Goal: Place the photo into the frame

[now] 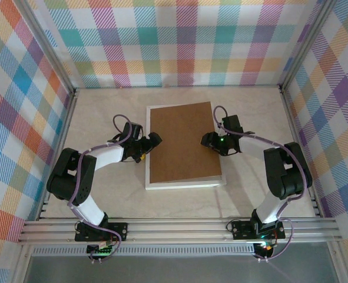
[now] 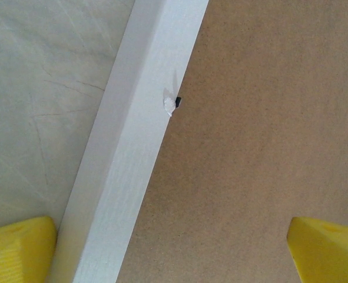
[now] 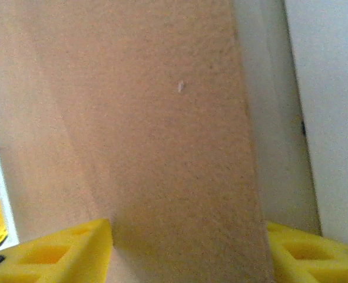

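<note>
The frame (image 1: 184,184) lies flat in the middle of the table with its back up, a narrow white border around the brown board (image 1: 182,141). The photo is hidden. My left gripper (image 1: 153,142) hovers at the frame's left edge. In the left wrist view it (image 2: 174,254) is open, straddling the white border (image 2: 135,153) and the board (image 2: 256,147). My right gripper (image 1: 204,140) is over the frame's right edge. In its wrist view it (image 3: 188,257) stands open, with brown board (image 3: 168,130) between the yellow fingertips (image 3: 62,253).
A small black tab (image 2: 178,101) sits where border meets board on the left side. Pale table surface (image 1: 103,112) surrounds the frame. Plaid walls (image 1: 179,41) close off the back and both sides. The arm bases (image 1: 97,227) stand on a rail at the near edge.
</note>
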Controlling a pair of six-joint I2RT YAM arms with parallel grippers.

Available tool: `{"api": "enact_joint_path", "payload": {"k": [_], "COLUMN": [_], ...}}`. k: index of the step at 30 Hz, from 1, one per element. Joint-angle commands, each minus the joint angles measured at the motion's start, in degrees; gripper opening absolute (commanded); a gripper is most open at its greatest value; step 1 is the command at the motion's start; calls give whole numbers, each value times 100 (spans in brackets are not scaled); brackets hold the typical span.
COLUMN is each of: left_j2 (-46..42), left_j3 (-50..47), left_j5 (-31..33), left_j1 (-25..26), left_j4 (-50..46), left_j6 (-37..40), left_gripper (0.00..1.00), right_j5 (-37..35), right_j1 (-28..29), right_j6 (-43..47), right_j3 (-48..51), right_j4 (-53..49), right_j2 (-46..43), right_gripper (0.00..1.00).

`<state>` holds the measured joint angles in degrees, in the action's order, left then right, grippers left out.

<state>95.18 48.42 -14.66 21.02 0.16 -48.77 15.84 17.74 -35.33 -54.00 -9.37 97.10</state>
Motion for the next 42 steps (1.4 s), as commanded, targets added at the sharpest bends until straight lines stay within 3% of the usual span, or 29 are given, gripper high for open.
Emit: {"api": "enact_joint_path", "payload": {"k": [1,12,19,26,37,42], "left_j2": [-87,-104,-78,-143,-628,-567], "left_j3": [134,211,260,334,278,329], "left_j5": [-521,-574,-584,-418,-20,31], "left_j1": [175,114,69,-56,-562,-572], "left_j4": [8,-49,-91,-366,-830,-874], "left_j6": [-10,36,72,338,647,713], "left_gripper": [100,100,100,100,100,100], "right_j5": [-669,-1100,-1473,-2302,-2432,-2595], "right_j1": [88,103,98,77,-245,-473], "right_j6": [191,593,782,1223,1852,1980], "right_j3": [-206,-869,-1132,-1452,-2778,-3414], "right_j4": [-1051,-1710,-2039,-2427,-2458,-2531], "right_j2": [-64,14,-125,-239,997,1579], "right_gripper": [63,82,84,84,85,90]}}
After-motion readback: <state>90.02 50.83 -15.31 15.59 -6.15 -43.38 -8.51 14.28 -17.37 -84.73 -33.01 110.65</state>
